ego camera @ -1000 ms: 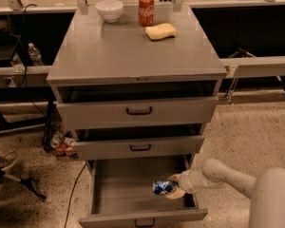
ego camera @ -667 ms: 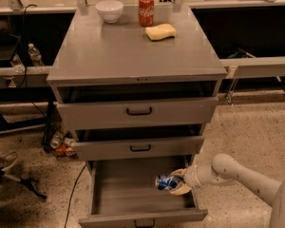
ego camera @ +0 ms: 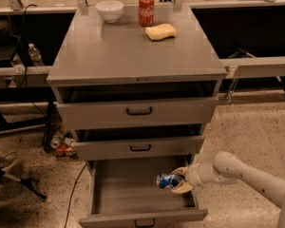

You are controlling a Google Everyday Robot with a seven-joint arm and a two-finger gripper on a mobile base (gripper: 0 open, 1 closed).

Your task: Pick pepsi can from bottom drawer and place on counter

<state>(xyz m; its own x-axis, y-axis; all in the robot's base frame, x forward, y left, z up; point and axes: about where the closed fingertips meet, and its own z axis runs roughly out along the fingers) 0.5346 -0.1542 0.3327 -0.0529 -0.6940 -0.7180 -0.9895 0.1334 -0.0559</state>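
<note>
The pepsi can [ego camera: 167, 180] is blue with silver ends and lies on its side in my gripper [ego camera: 176, 181]. The gripper is shut on it and holds it above the right part of the open bottom drawer [ego camera: 133, 194]. The white arm comes in from the lower right. The drawer is pulled out, plain grey inside, with a dark handle on its front. The counter [ego camera: 128, 46] is the flat grey top of the cabinet, well above the gripper.
On the counter's far edge stand a white bowl [ego camera: 109, 10], a red Coca-Cola can [ego camera: 146, 9] and a yellow sponge [ego camera: 160, 31]. The two upper drawers [ego camera: 138, 111] stick out slightly. Bottles and cans [ego camera: 61, 144] lie on the floor left of the cabinet.
My gripper has lifted the pepsi can off the drawer floor and moved it almost straight up, over the drawer.
</note>
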